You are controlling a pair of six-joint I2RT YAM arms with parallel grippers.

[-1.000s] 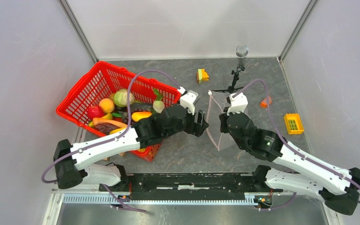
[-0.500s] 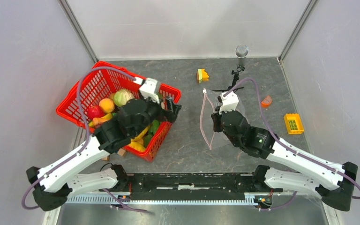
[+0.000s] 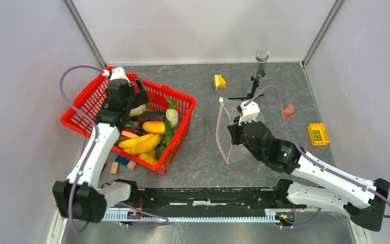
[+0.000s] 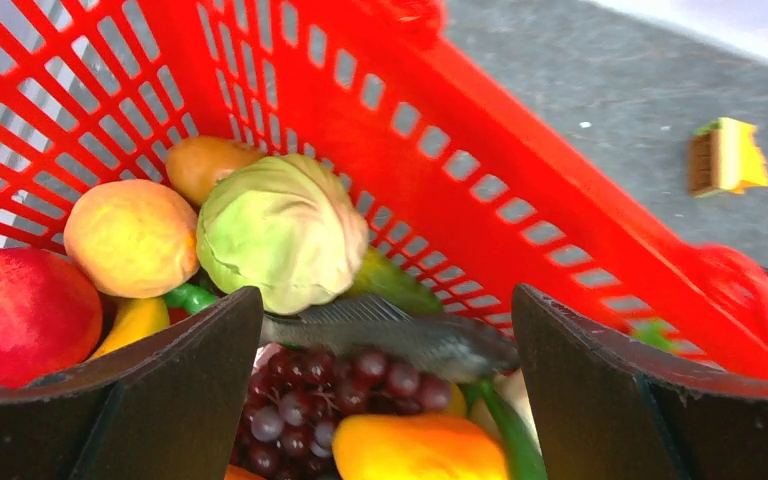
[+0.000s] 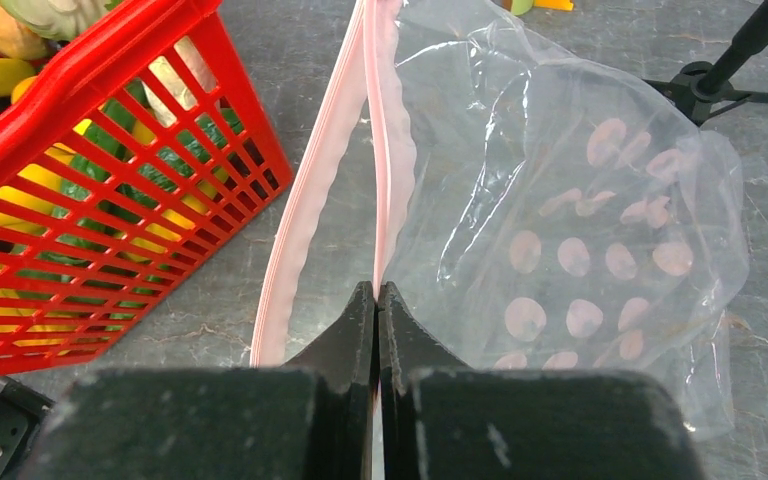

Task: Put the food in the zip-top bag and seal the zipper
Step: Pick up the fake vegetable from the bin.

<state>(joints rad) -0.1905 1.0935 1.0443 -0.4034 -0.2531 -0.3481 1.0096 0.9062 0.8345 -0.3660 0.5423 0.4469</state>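
Fingers (image 4: 160, 400) of left arm, wide apart, now over cabbage (image 4: 280, 230) in basket (image 4: 560, 170)

Clear crinkly bag (image 5: 580, 200) spreads ahead and right of the right pincer (image 5: 376, 292); its pale pink zipper (image 5: 385, 150) gapes, one strip pinched between the tips; cabbage (image 4: 280, 230), peach (image 4: 130, 235), apple (image 4: 20, 315) and grapes (image 4: 310, 395) lie heaped just beyond the left pincer (image 4: 385, 297).

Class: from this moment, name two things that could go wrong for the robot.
1. The right end effector pinches only one lip of the zipper; the other droops, so the mouth of the zip-top bag may collapse.
2. The open left end effector hangs over the crowded red basket; the round cabbage could slip.
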